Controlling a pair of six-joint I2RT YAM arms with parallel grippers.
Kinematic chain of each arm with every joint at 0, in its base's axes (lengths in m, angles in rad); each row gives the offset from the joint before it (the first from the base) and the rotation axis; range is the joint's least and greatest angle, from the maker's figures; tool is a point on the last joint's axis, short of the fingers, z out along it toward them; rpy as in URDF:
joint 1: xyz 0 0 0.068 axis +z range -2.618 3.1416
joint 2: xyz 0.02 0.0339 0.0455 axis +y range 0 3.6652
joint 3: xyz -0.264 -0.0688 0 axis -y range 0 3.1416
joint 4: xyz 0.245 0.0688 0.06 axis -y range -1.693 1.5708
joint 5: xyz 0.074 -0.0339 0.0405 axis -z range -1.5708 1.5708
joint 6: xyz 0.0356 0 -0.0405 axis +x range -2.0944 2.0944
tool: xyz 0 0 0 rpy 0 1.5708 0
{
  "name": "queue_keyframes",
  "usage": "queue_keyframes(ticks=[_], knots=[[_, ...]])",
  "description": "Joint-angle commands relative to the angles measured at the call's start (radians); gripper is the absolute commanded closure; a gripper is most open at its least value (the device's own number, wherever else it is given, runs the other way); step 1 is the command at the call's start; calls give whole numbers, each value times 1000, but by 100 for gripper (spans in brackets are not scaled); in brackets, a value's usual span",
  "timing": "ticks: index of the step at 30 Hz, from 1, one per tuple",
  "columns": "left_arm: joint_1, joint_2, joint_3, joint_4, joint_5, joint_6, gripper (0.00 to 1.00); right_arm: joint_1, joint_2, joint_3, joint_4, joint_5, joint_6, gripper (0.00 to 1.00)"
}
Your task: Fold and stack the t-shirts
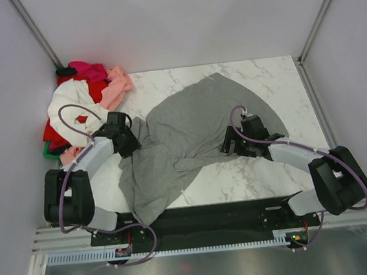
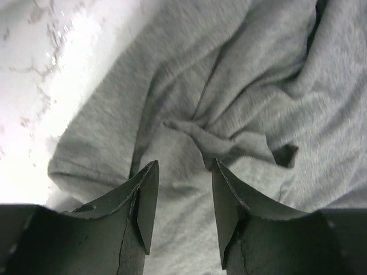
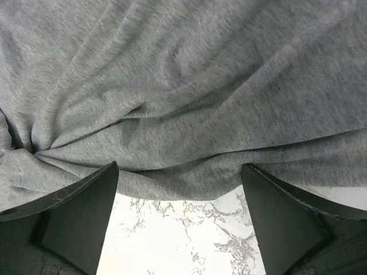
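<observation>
A plain grey t-shirt [image 1: 201,119] lies crumpled and partly spread across the marble table [image 1: 240,181]. Its left part trails toward the near edge. My left gripper [image 1: 132,144] is down on the shirt's left side. In the left wrist view its fingers [image 2: 184,167] stand partly apart, with bunched grey cloth [image 2: 229,86] between and beyond them. My right gripper [image 1: 232,144] sits at the shirt's near right hem. It is wide open [image 3: 179,167], its tips at the edge of the grey fabric [image 3: 183,86] with bare marble showing between them.
A heap of other t-shirts fills the far left corner: white [image 1: 69,103], red [image 1: 100,91], pink [image 1: 120,84] and magenta [image 1: 89,70], with a bit of green [image 1: 46,151]. White walls enclose the table. The arms' black base rail [image 1: 198,224] runs along the near edge.
</observation>
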Motion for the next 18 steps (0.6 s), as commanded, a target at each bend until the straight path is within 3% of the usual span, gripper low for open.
queue_keyframes(ticks=[1, 11, 18], knots=[[43, 42, 48, 89, -2, 79, 51, 3, 36, -17, 29, -15, -21, 4], [66, 102, 44, 152, 11, 109, 48, 3, 94, 0, 46, -47, -36, 5], [64, 158, 31, 175, 47, 105, 54, 5, 97, -2, 50, -49, -36, 5]])
